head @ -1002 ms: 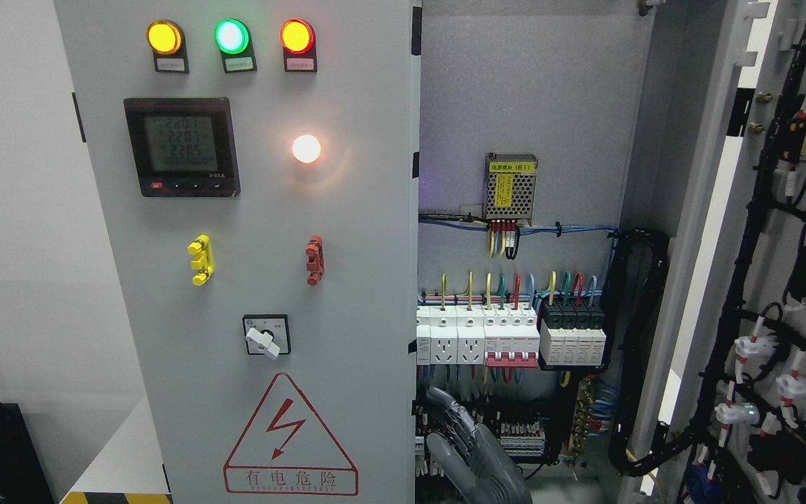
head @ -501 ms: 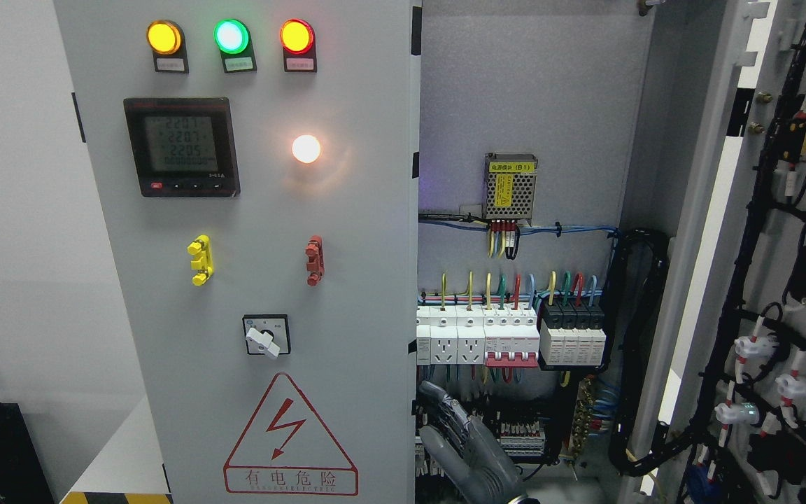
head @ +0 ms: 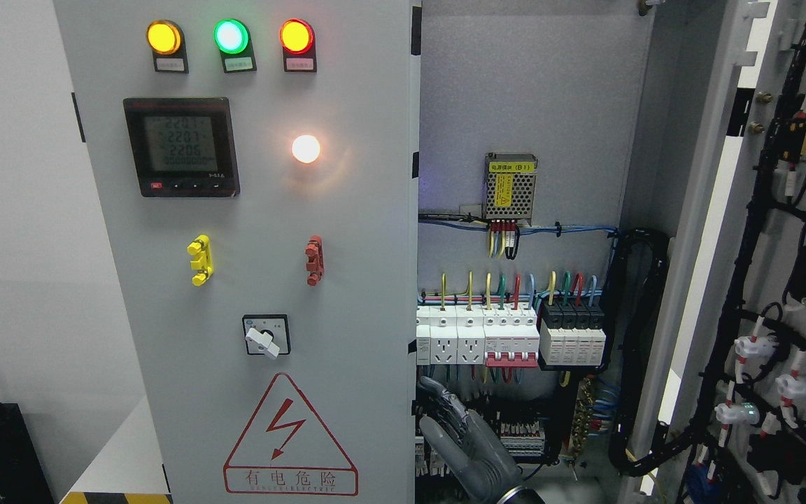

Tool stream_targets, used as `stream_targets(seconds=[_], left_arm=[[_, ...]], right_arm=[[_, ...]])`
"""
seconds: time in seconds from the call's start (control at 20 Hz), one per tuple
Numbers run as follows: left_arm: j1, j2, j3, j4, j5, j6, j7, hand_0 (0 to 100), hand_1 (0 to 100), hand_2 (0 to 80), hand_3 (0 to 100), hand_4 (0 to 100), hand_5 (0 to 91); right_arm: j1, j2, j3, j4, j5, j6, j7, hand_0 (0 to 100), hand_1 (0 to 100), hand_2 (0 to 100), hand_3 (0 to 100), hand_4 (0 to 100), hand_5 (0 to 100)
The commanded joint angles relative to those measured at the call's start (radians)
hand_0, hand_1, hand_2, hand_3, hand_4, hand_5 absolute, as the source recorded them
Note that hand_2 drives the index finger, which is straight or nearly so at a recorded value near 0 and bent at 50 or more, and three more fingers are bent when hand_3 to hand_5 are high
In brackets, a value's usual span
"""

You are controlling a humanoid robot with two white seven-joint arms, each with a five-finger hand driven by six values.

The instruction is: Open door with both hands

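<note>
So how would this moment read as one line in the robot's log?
right hand: open, raised by left door edge | right door: swung open | left hand: not in view

The left door (head: 249, 245) carries a red warning triangle (head: 290, 427) with a lightning bolt; the strip below it reads 有电危险, with a smaller line beneath too fine to read. The meter (head: 182, 147) shows three rows of digits, roughly 220, not sharp enough to read exactly. Inside, the yellow label (head: 511, 167) on the metal box (head: 511, 190) ends in (B1). Tags under the three lamps (head: 231, 36) are illegible.
</note>
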Motion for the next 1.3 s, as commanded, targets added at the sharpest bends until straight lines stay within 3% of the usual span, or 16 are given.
stream_targets(seconds=[0.0, 0.25, 0.45, 0.95, 1.1, 1.25], left_arm=[[0.000, -0.014, 0.001, 0.000, 0.015, -0.001, -0.003, 12, 39, 0.0, 0, 0, 0.0], [0.000, -0.014, -0.001, 0.000, 0.015, -0.001, -0.003, 12, 39, 0.0, 0, 0, 0.0], [0.000, -0.014, 0.001, 0.000, 0.015, -0.001, -0.003, 12, 39, 0.0, 0, 0, 0.0], [0.000, -0.016, -0.001, 0.000, 0.015, -0.001, -0.003, 12, 39, 0.0, 0, 0, 0.0], [0.000, -0.016, -0.001, 0.000, 0.015, -0.001, -0.003, 12, 39, 0.0, 0, 0, 0.0], [0.000, -0.016, 0.001, 0.000, 0.015, -0.001, -0.003, 12, 39, 0.0, 0, 0, 0.0]], right_arm=[[-0.020, -0.004, 0.002, 0.040, -0.006, 0.000, 0.034, 12, 39, 0, 0, 0, 0], [-0.023, -0.005, -0.001, 0.044, -0.006, 0.002, 0.040, 12, 39, 0, 0, 0, 0], [-0.024, -0.005, -0.004, 0.053, -0.006, 0.000, 0.068, 12, 39, 0, 0, 0, 0], [-0.052, -0.007, -0.009, 0.083, -0.078, 0.000, 0.074, 12, 39, 0, 0, 0, 0], [-0.060, -0.007, -0.009, 0.093, -0.078, 0.000, 0.114, 12, 39, 0, 0, 0, 0], [-0.072, -0.007, -0.012, 0.103, -0.078, 0.000, 0.119, 12, 39, 0, 0, 0, 0]])
